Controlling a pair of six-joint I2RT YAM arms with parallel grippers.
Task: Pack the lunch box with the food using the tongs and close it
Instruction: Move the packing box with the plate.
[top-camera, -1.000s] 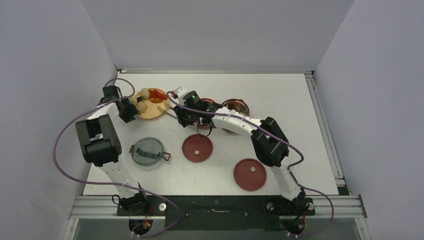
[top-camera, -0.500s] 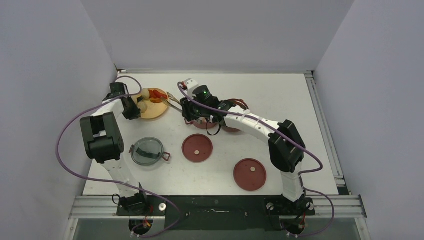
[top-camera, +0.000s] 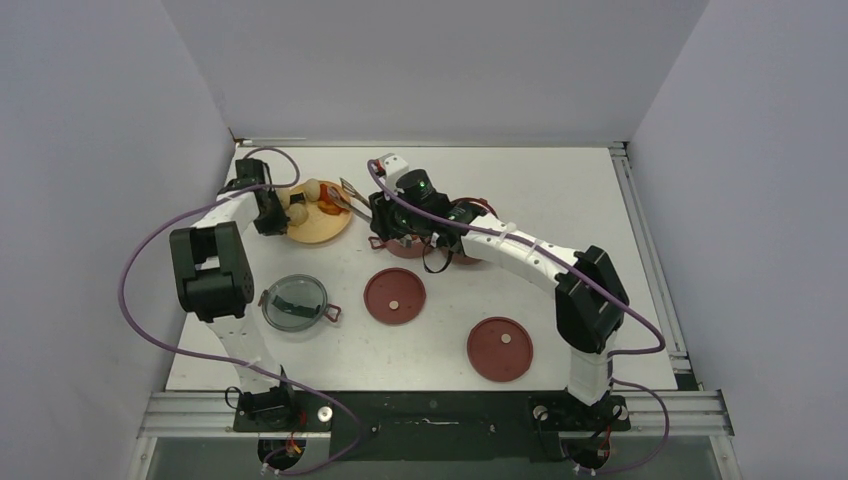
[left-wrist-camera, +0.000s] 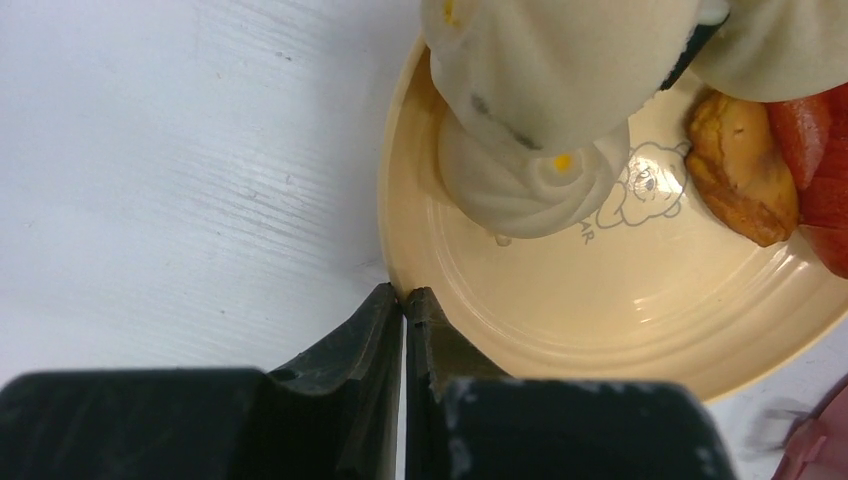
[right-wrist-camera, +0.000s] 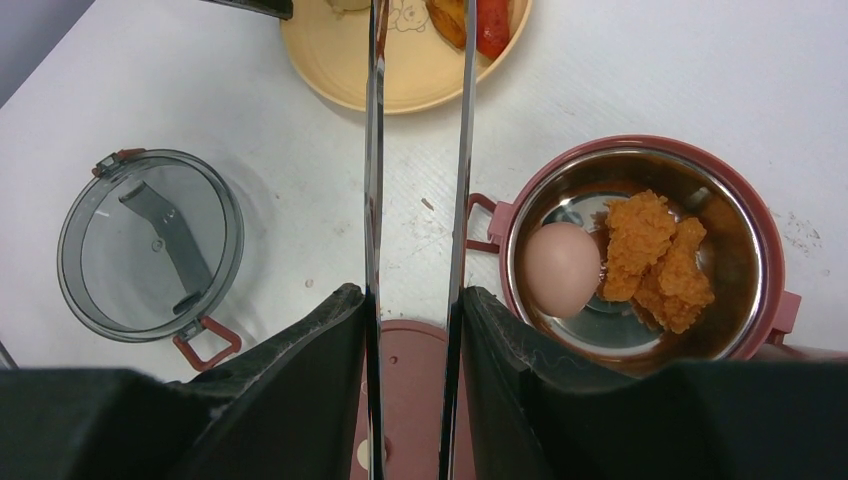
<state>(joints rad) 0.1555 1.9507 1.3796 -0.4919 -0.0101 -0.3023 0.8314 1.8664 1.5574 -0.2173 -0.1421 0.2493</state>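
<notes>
Two hands we see: left hand (left-wrist-camera: 402, 297) pressed together at the plate (left-wrist-camera: 560, 320) rim, right hand (right-wrist-camera: 412, 300) pinching shiny tongs (right-wrist-camera: 374, 150).

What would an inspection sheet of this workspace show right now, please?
Surface: white table.
Job's things: open lunch box container holds an egg and fried pieces; more food on the yellow plate; two maroon lids and grey lid lie apart.
Clutter: nothing seen.
Grippers: left gripper shut at the plate's rim; right gripper part open around the tongs, tips towards the plate.
Cables: purple cables loop beside both arms.
Surroundings: plain walls on three sides.
</notes>
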